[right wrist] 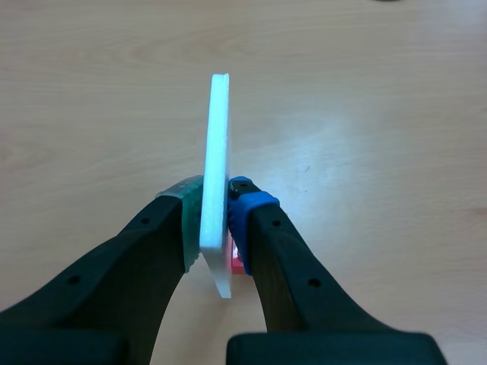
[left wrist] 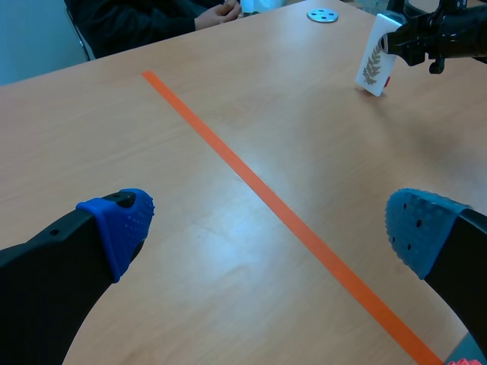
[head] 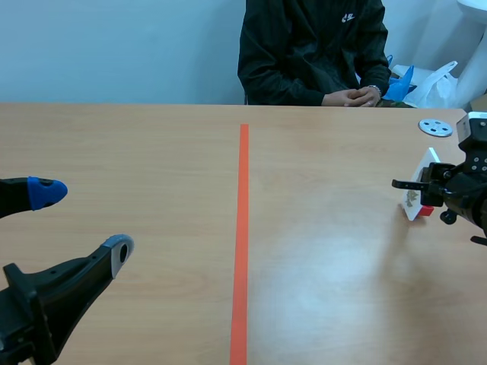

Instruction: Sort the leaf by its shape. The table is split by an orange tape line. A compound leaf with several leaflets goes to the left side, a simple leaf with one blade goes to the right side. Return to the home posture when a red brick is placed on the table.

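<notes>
Table [head: 152, 167] is split by the orange tape line [head: 243, 228], with a person [head: 312, 53] seated across. Left gripper [left wrist: 268, 224] sits low over the left half, fingers wide apart, nothing held. Right gripper [right wrist: 217, 205] is clamped on the upright white leaf card [left wrist: 373, 62], right half, well apart from the line. The print looks multi-leaflet, so left side is my call. Lift straight, cross the line, set it flat, then release. Leaf detail is tiny. The red foot [head: 426, 211] is mostly hidden, and I can't tell whether it's attached.

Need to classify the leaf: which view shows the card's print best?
Left wrist view: the card faces it, leaflets visible. Scene view: oblique, small. Right wrist view: edge only, between jaws of the right gripper.
</notes>
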